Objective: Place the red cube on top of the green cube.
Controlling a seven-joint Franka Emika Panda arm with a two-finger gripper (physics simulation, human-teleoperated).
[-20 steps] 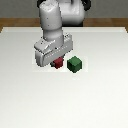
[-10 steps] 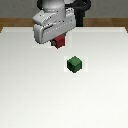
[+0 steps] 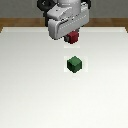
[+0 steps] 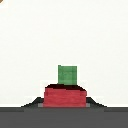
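Clamped on the red cube point(image 3: 74, 37) and raised near the table's point(image 3: 25, 90) far edge, the gripper point(image 3: 73, 36) should centre squarely over the green cube point(image 3: 74, 63), mid-table, before lowering gently to release.

The arm fills the upper centre of the exterior view, its wrist bent down over the worktop point(image 3: 30, 90). The gripper point(image 3: 73, 38) hangs raised and clear of the surface, jaws closed on the red cube point(image 3: 74, 37), which shows just below the grey hand.
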